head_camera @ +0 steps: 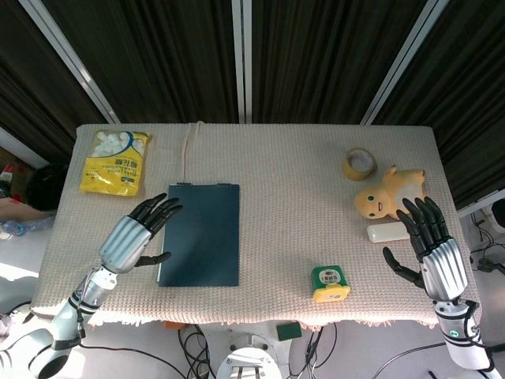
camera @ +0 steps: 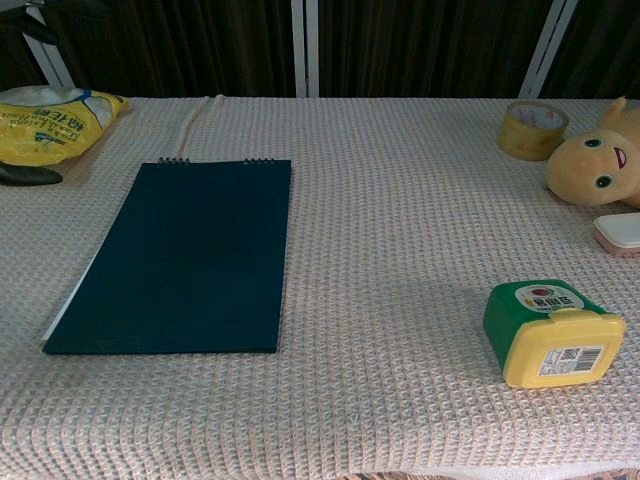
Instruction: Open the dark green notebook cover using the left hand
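Head view: dark green notebook lies closed and flat on the table, left of centre; left hand, fingers spread and holding nothing, sits at its left edge, likely placed to catch the cover there. Right hand, also spread and empty, rests apart beside the plush toy. Chest view shows only the left hand's fingertips and thumb, but reveals the spiral binding along the far edge and white pages at the near-left corner.

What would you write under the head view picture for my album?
Left hand poised at the closed green notebook; right hand idle.
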Motion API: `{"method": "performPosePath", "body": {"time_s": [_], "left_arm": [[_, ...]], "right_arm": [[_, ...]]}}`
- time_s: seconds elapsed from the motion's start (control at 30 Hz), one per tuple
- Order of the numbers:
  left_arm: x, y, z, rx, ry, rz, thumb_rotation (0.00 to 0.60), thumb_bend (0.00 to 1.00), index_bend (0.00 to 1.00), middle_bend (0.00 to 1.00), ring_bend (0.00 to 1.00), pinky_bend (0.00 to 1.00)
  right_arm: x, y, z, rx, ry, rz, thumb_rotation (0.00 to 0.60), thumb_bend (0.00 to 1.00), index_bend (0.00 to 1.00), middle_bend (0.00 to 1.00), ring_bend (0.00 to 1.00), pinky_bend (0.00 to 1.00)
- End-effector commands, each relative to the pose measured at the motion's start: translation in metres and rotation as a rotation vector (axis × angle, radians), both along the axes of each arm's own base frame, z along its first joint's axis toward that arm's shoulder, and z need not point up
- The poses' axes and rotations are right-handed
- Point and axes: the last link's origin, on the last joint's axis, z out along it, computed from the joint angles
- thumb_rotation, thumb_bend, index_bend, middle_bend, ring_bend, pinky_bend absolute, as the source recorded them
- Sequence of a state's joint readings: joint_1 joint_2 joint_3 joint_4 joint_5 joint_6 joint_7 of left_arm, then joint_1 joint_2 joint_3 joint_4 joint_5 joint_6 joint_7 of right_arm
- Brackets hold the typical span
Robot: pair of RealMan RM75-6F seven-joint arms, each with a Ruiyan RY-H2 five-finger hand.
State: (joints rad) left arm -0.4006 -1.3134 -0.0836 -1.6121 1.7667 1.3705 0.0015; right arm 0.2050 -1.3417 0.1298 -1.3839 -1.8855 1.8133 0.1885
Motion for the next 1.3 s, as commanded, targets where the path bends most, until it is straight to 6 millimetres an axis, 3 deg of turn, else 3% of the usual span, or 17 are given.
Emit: {"method": "performPosePath", "body": {"time_s": [0.03,0.27,0.6,0.87,1.2,1.3], "left_arm": [[0.0,0.001,0.001,0.01,0.007,0.006,0.6,0.08,0.1,0.08,0.06,0.19],[-0.005,-0.005,0.0,0.001,0.043,0.012,0.6,0.08,0.1,0.08,0.06,0.19],[-0.007,-0.032,-0.013,-0.095,0.158,-0.002,0.6,0.08,0.17,0.11,0.06,0.21],[-0.018,-0.051,-0.035,-0.187,0.201,0.026,0.599,0.08,0.17,0.12,0.06,0.21],[-0.026,-0.048,-0.073,-0.218,0.282,0.051,0.591,0.15,0.19,0.13,0.07,0.22],[-0.027,-0.05,-0.081,-0.218,0.281,0.052,0.553,0.15,0.19,0.13,0.07,0.21]], "right_arm": [[-0.002,-0.001,-0.001,0.0,0.006,-0.011,0.6,0.36,0.0,0.0,0.0,0.0],[-0.008,0.001,0.0,-0.012,-0.001,-0.034,0.6,0.35,0.0,0.0,0.0,0.0],[-0.02,0.001,0.013,-0.053,-0.005,-0.088,0.6,0.35,0.0,0.0,0.0,0.0],[-0.031,0.002,0.023,-0.079,-0.011,-0.13,0.6,0.35,0.0,0.0,0.0,0.0],[-0.04,0.009,0.031,-0.127,-0.049,-0.129,0.6,0.34,0.0,0.0,0.0,0.0],[-0.042,0.01,0.035,-0.139,-0.056,-0.131,0.6,0.34,0.0,0.0,0.0,0.0]]}}
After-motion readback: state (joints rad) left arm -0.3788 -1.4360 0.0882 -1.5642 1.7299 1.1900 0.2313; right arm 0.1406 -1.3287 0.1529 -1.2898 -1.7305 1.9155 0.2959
